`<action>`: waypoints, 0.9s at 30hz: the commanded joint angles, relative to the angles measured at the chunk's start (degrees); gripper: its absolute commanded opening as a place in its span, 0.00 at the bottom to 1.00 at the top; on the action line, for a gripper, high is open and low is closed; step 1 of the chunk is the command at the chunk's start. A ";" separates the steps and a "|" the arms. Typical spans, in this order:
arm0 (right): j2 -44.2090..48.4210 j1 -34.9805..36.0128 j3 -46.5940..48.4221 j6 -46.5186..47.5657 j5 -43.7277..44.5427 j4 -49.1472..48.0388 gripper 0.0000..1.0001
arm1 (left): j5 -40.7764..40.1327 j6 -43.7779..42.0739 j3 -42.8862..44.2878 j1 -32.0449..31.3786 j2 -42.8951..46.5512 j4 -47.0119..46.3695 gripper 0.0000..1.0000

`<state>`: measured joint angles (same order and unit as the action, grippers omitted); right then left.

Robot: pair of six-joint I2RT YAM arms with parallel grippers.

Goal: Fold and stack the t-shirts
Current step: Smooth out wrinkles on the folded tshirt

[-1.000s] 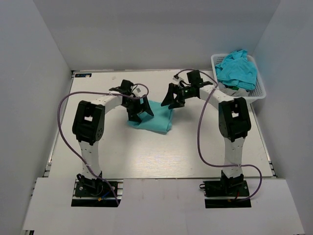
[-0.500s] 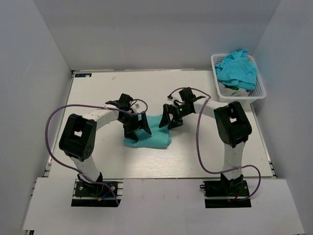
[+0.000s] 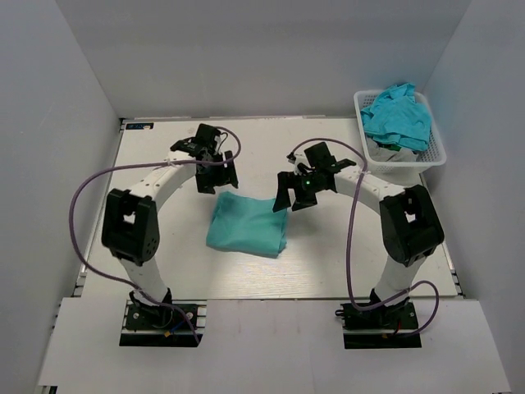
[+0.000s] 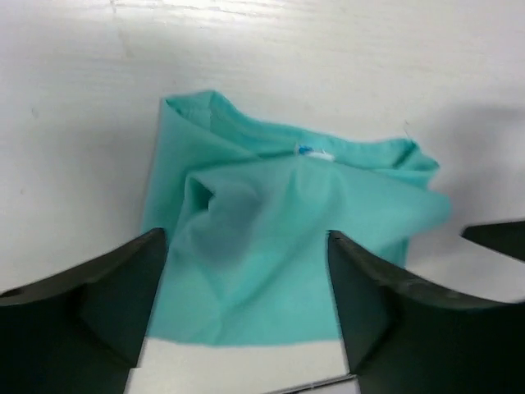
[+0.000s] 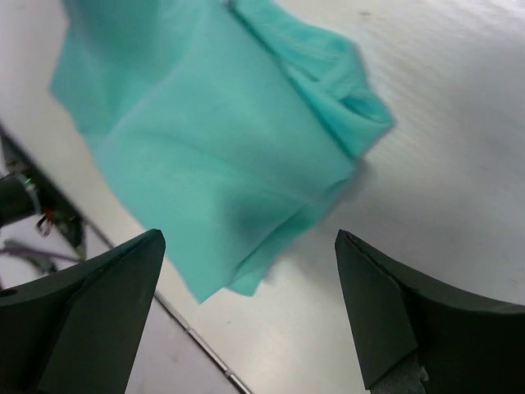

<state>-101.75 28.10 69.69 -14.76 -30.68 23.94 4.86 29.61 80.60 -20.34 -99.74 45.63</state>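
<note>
A folded teal t-shirt (image 3: pixel 247 225) lies on the table between the arms. It also shows in the left wrist view (image 4: pixel 279 238), with a small white neck label (image 4: pixel 316 153), and in the right wrist view (image 5: pixel 213 123). My left gripper (image 3: pixel 215 176) is open and empty, above the shirt's far left corner. My right gripper (image 3: pixel 294 195) is open and empty, just off the shirt's far right corner. More crumpled turquoise t-shirts (image 3: pixel 398 115) fill the basket.
A white lattice basket (image 3: pixel 431 156) stands at the far right corner of the white table (image 3: pixel 164 254). Grey walls close in the left, back and right sides. Purple cables loop off both arms.
Both grippers have let go of the folded shirt; the left has lifted away toward the far side, the right has come lower and nearer. The shirt now lies flat, a little nearer.
</note>
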 commanded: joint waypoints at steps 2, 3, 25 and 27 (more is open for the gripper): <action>-1.95 -0.24 2.11 -2.80 11.32 0.93 0.90 | -3.45 -2.80 3.60 -0.23 -7.21 1.74 0.78; -2.48 -0.24 2.55 -3.16 11.86 0.41 0.90 | -3.46 -2.80 4.12 -0.23 -8.09 1.75 0.73; -11.89 1.44 10.02 -7.64 5.36 -5.40 0.32 | -3.98 -2.80 7.38 0.30 -10.65 2.36 0.00; -11.54 1.44 9.85 -7.30 5.62 -4.70 0.10 | -3.98 -2.80 7.38 0.30 -10.12 2.36 0.00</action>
<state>-112.99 29.34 79.07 -21.30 -23.42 20.80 1.85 26.63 87.07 -20.36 -113.14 48.03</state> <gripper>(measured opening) 0.182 0.089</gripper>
